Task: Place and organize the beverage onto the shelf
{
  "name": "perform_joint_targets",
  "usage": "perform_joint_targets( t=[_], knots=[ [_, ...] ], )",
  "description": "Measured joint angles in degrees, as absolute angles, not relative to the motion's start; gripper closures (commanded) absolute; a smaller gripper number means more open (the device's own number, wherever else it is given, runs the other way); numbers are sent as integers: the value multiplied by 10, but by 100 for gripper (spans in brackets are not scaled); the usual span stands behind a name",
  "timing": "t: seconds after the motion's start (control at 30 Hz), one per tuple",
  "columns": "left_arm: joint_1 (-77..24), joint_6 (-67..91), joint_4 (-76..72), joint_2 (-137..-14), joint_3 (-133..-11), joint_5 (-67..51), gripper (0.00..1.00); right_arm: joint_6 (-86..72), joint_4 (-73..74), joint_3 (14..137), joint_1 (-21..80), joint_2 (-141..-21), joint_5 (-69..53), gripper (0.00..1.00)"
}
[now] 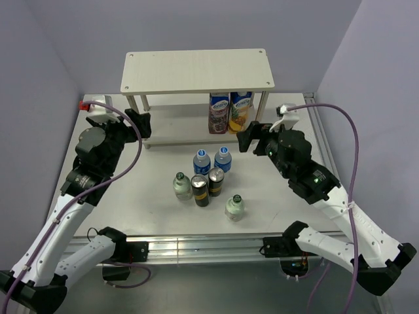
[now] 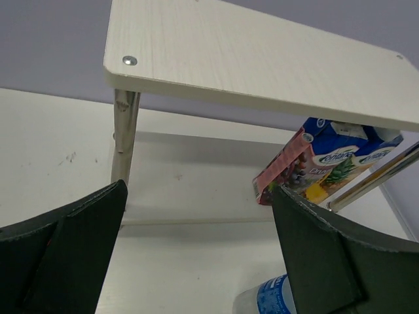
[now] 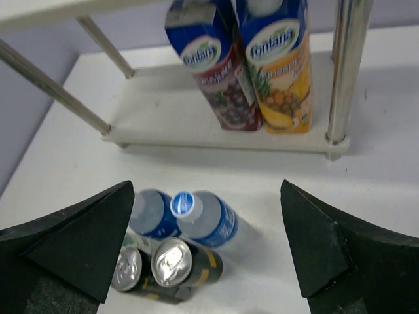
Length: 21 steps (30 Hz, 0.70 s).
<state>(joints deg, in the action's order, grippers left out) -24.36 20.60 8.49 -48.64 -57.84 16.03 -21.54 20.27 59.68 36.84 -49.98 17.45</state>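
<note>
The shelf stands at the back, its lower board bare on the left. Six drinks stand grouped on the table in front of it: two blue-labelled water bottles, two dark cans, and two green-capped glass bottles. My left gripper is open and empty near the shelf's left legs. My right gripper is open and empty, right of and behind the group. The right wrist view shows the water bottles and cans below its open fingers.
Two juice cartons stand on the right of the shelf's lower tier, also in the right wrist view. A chrome shelf leg stands beside them. Grey walls close in left, right and behind.
</note>
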Motion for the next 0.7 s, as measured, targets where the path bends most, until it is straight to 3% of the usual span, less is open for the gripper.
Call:
perform_joint_targets(
  t=[0.13,0.43,0.7],
  knots=[
    [-243,202,97,-494,-578,166,1,-233,237,543,426,-461,211,0],
    [-243,202,111,-503,-578,175,1,-405,374,472,674,-361,354,0],
    [-243,202,119,-512,-578,180,1,-618,474,472,908,-480,472,0]
  ],
)
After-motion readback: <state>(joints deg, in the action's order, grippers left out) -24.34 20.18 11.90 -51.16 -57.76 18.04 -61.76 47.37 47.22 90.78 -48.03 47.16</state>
